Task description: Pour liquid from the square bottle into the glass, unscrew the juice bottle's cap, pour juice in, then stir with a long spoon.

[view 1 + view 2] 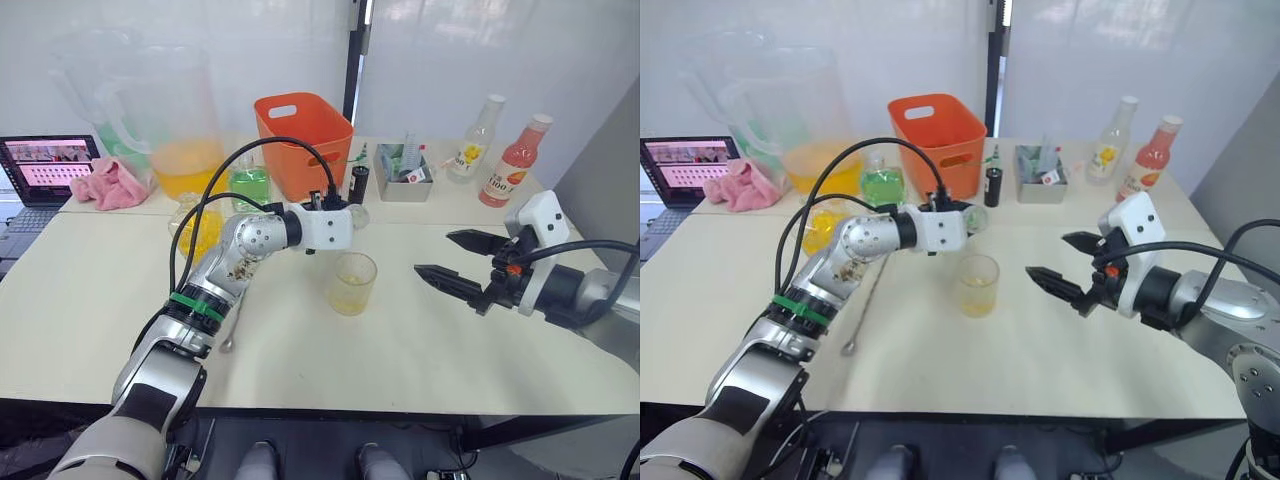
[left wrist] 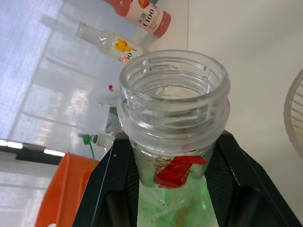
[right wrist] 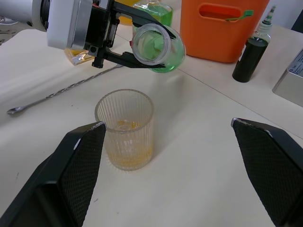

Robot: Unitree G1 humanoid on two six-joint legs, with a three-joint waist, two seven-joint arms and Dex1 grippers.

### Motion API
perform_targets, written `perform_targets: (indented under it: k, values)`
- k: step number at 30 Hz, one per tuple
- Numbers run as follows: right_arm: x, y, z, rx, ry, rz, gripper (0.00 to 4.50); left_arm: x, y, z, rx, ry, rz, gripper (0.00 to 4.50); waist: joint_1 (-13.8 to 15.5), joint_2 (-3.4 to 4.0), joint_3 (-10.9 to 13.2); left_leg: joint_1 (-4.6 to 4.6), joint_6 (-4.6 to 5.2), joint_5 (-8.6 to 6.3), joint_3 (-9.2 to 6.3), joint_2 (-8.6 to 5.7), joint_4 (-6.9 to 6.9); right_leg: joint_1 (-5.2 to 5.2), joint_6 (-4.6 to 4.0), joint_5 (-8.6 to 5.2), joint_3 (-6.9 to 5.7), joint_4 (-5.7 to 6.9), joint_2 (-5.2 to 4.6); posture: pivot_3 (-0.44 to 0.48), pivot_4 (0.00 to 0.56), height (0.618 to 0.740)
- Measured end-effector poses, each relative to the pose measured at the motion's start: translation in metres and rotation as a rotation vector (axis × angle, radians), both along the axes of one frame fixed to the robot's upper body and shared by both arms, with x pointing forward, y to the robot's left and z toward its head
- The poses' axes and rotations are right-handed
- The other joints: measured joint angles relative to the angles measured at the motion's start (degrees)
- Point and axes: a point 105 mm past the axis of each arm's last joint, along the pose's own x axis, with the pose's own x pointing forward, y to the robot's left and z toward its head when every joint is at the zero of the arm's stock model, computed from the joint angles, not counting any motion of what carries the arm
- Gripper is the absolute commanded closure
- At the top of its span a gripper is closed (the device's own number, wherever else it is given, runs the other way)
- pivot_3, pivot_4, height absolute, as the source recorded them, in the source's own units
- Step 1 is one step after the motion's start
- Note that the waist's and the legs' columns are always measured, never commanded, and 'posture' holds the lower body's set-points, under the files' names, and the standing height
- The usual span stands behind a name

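The left gripper [image 3: 124,47] is clamped around a clear plastic bottle with green contents and a red label patch [image 3: 157,48], tipped over on its side so its uncapped mouth points out above and just behind the ribbed clear drinking glass [image 3: 126,130]. That tilt suits pouring, and the open threaded neck in the left wrist view suggests the cap is already off; whether any liquid is leaving the mouth is hard to tell. The glass stands upright near the middle of the table and holds a shallow layer of yellowish liquid at the bottom.

The right gripper [image 1: 462,262] waits to the right of the glass with its two black fingers spread wide and nothing between them, probably kept ready for a later step. The long twisted metal spoon [image 3: 61,92] lies flat on the table to the left of the glass, untouched, so stirring is likely still to come. A squat clear bottle of yellow liquid [image 1: 825,222] sits behind the left arm.

The cream tabletop [image 1: 420,350] carries an orange plastic basket [image 1: 305,135], a large pitcher [image 1: 175,115] and two tall drink bottles at the back, against white curtained walls.
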Motion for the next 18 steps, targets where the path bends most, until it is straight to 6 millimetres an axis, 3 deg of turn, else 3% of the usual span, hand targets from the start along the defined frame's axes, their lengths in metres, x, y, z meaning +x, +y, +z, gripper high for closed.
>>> perform_targets:
  k: [18]
  values:
    - [-0.0073, 0.0056, -0.0071, 0.010, 0.047, 0.038, 0.02, -0.0010, 0.0079, -0.0062, 0.127, -0.233, -0.021, 3.08, 0.08, 0.00, 0.00, 0.00, 0.01, 0.00, 0.00, 0.00, 0.03, 0.02, -0.07, 0.05, 0.00, 0.02, -0.01, 0.000, 0.150, 0.740]
